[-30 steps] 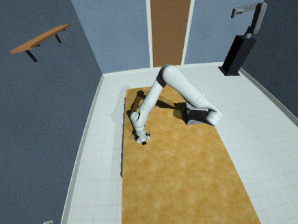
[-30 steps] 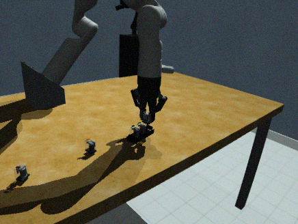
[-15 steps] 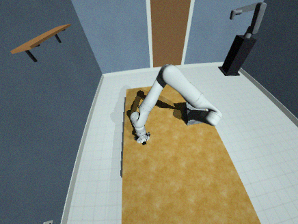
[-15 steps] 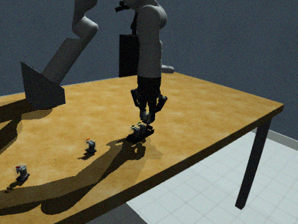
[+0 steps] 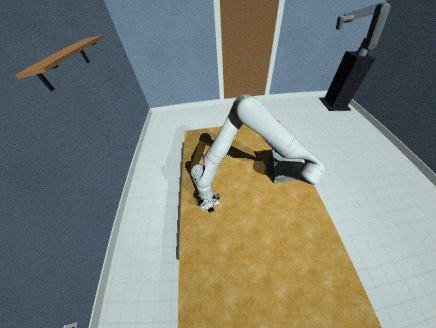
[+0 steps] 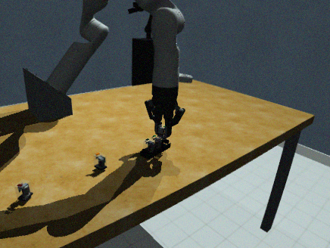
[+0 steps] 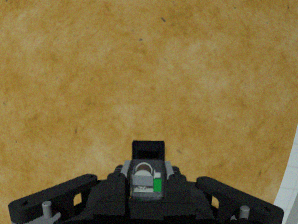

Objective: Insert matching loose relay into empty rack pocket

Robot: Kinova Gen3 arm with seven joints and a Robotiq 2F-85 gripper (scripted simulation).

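You had the gripper [image 5: 209, 204] [image 6: 163, 130] [image 7: 147, 170] pinching the green-button relay [image 6: 163, 131] [image 7: 143, 181] button up over the rack's [image 6: 148, 153] [image 7: 148, 144] far end, beyond its two seated relays [image 6: 150, 145], presumably so that pushing straight down would fill the empty pocket without disturbing them.

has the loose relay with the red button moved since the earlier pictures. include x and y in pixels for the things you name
No. The red-button relay [image 6: 25, 191] stands in the same spot, left of the orange-button relay [image 6: 101, 162] and nearer the table's front edge.
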